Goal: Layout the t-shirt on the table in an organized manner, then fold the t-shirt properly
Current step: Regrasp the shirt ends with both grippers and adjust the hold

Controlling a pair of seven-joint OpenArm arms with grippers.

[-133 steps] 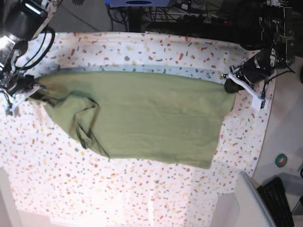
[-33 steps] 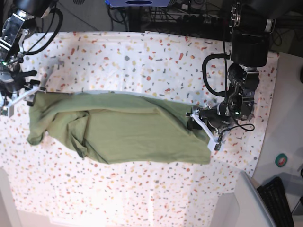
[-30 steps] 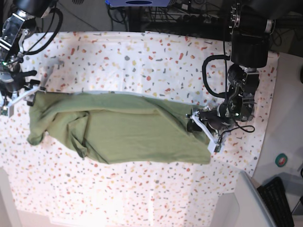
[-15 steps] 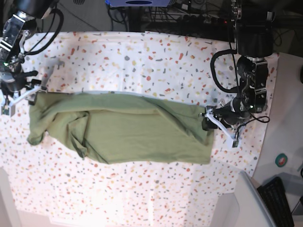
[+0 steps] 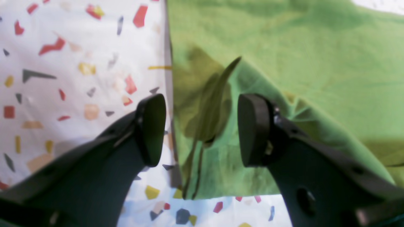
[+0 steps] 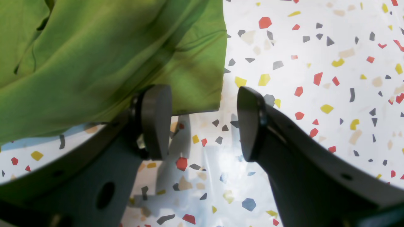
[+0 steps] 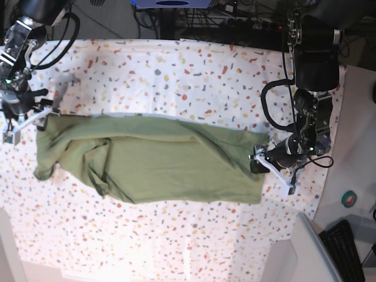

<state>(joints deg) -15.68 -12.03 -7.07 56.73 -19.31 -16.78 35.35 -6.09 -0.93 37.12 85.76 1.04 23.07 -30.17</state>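
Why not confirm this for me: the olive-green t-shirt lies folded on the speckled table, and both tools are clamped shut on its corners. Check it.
One part is wrong: neither tool is clamped shut. The left wrist view shows the left tool open over the t-shirt corner, and the right wrist view shows the right tool open beside its edge. The shirt does lie folded on the speckled table.

The olive-green t-shirt (image 7: 153,161) lies folded lengthwise on the speckled counter (image 7: 194,70), rumpled toward the right pincer (image 7: 26,120). One corner sits just beside that open pincer; the opposite edge lies beneath the open left pincer (image 7: 271,170).
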